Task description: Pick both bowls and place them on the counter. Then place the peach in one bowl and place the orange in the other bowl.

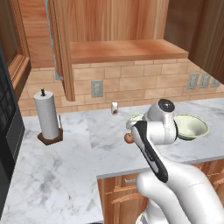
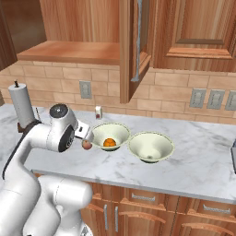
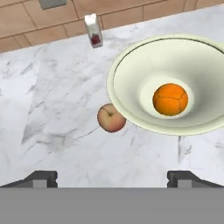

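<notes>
Marble counter (image 3: 52, 100): peach (image 3: 111, 118) lies beyond the spread end effector (image 3: 112, 179).

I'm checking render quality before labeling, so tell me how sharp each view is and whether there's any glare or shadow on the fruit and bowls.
Hand view: crisp, no glare; the orange sits evenly lit in its bowl, with soft shading under the peach. Right base view: sharp, the empty bowl darkening inward. Left base view: sharp, but the arm covers most of the bowls.
</notes>
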Controlling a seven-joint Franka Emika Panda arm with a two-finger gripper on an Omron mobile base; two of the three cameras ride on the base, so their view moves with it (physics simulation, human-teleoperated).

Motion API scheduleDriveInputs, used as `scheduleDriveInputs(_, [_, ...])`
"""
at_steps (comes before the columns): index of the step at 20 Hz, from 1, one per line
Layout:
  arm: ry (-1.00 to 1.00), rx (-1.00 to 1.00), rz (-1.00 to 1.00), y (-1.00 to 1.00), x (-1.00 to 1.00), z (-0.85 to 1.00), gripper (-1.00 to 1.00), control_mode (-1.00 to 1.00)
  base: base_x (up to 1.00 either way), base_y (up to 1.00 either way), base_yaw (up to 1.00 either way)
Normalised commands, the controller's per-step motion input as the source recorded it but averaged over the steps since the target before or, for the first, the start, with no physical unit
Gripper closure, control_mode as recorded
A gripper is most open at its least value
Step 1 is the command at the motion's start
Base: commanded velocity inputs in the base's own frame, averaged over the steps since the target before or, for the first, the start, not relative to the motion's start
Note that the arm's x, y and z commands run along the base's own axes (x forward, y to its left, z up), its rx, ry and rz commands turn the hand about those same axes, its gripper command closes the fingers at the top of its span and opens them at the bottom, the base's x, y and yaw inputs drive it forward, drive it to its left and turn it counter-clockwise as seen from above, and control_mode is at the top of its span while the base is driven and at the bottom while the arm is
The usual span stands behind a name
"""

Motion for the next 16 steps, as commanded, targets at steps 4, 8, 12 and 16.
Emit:
scheduleDriveInputs(4, [0.11, 0.03, -0.32, 0.36, -0.28, 0.00, -1.00, -1.00, 0.00, 0.00, 0.00])
scheduleDriveInputs(8, [0.12, 0.00, -0.31, 0.35, 0.02, -0.15, -1.00, -1.00, 0.00, 0.00, 0.00])
scheduleDriveInputs(12, [0.16, 0.00, -0.31, 0.21, 0.30, -0.10, -1.00, -1.00, 0.00, 0.00, 0.00])
scheduleDriveInputs(16, [0.15, 0.01, -0.21, 0.09, 0.36, -0.05, -1.00, -1.00, 0.00, 0.00, 0.00])
